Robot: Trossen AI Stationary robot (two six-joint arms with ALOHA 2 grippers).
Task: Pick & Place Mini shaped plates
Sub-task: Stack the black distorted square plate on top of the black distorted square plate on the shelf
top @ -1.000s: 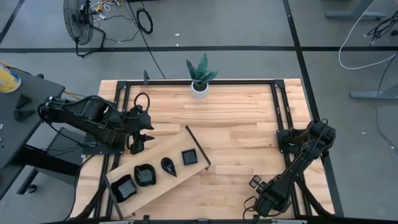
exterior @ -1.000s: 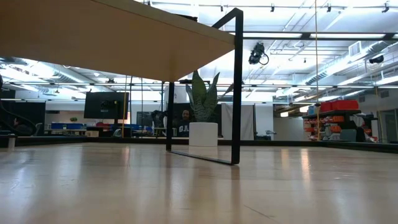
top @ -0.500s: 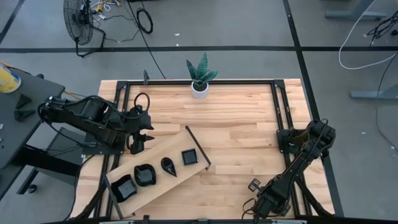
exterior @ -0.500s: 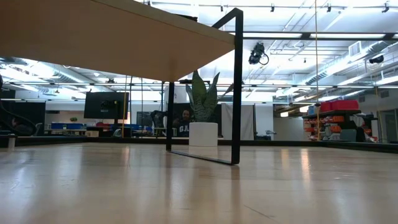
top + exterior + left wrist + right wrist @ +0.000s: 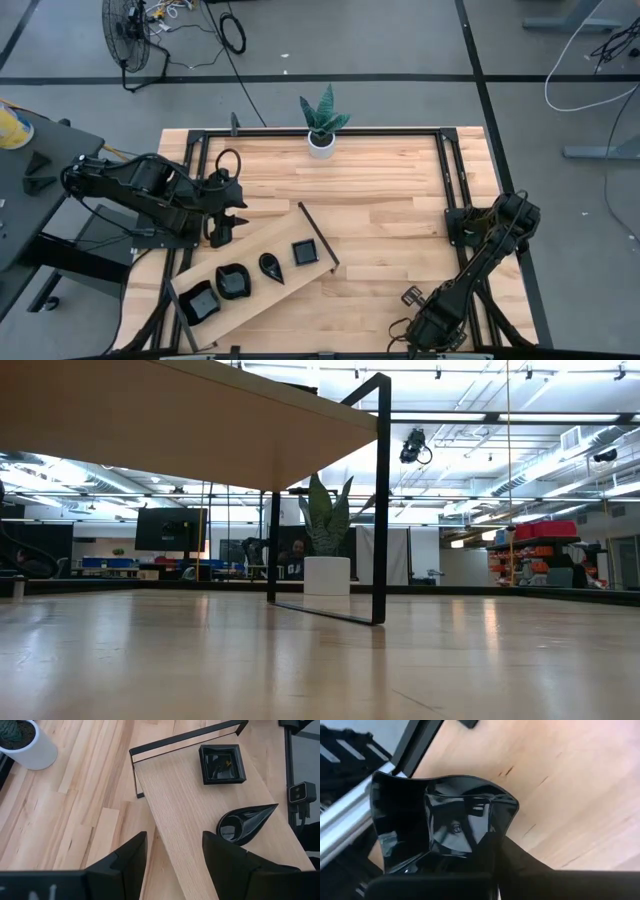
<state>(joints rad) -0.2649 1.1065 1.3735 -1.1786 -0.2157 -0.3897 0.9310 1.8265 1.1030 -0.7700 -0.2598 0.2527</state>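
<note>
While pinching a wavy black dish [image 5: 445,820] at the table's near right edge, right claw [image 5: 412,298] sits right of the wooden board [image 5: 262,245]; left claw [image 5: 172,865], spread, waits nearer it.

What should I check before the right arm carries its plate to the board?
1. Right claw shut on a black wavy plate: ok, as the right wrist view shows.
2. Plate lifted off the table: cannot tell.
3. Free room on the board: ok. Four plates lie in a row: a square one, a teardrop one and two more, with bare wood beside the row.
4. Left claw open and empty: ok.
5. Left arm out of the way: ok, it hangs beside the board's long edge.
6. Plant pot off the path: ok, at the far edge.
</note>
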